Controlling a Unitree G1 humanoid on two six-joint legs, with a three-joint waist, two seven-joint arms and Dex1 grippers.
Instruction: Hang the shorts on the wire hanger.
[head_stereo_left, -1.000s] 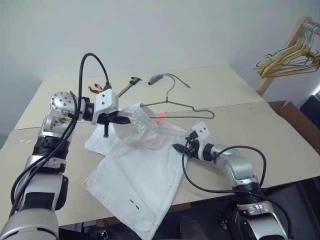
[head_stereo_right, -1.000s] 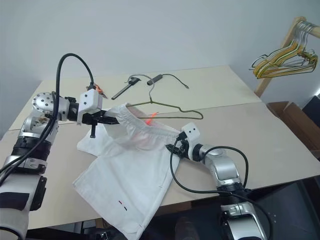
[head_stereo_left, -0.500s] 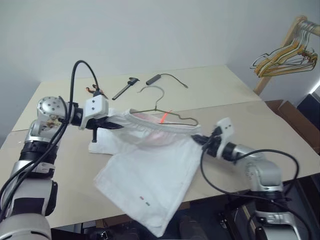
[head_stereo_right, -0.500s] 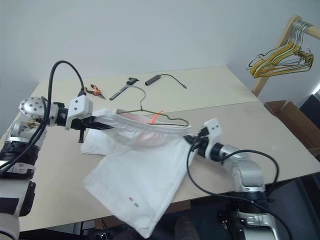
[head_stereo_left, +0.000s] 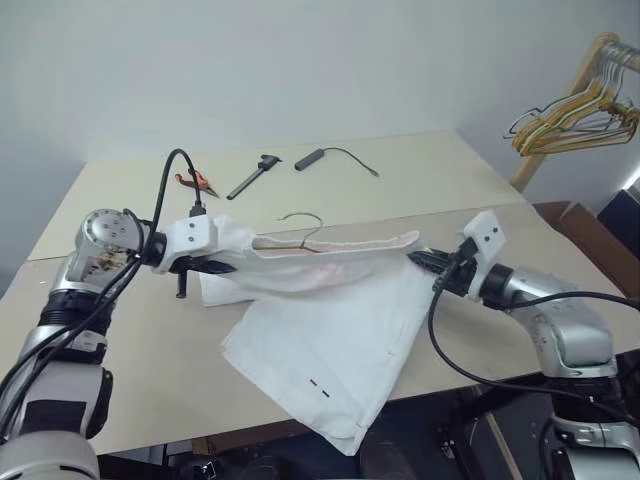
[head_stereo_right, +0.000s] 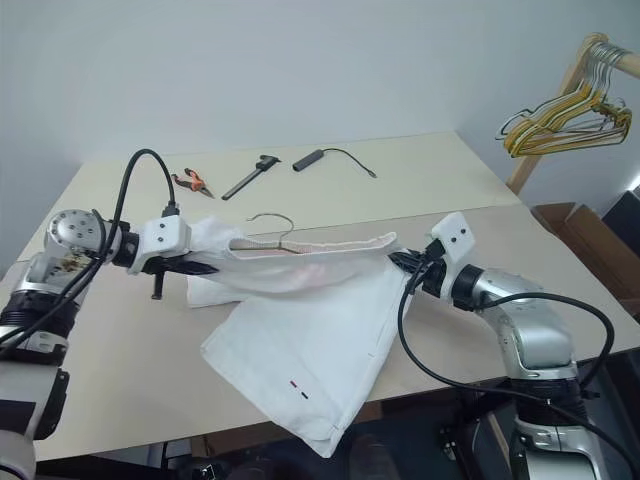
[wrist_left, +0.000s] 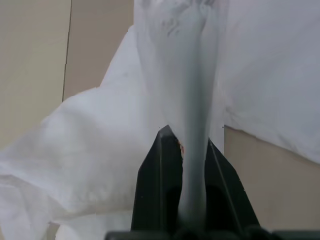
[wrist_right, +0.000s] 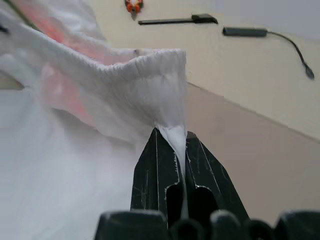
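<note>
A beige table (head_stereo_left: 560, 250) is standing before a pale wall. The shorts (head_stereo_left: 330, 330) are hanging over it, waistband stretched side to side, legs trailing toward the near edge. The wire hanger (head_stereo_left: 303, 222) is poking its hook up behind the waistband. The left gripper (head_stereo_left: 225, 266) and right gripper (head_stereo_left: 420, 260) are reaching inward, each pinching a waistband end

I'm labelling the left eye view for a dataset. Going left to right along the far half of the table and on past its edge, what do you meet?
Orange-handled pliers → black caliper → black cable with its plug → bunch of yellow and white hangers on the wooden rack.
</note>
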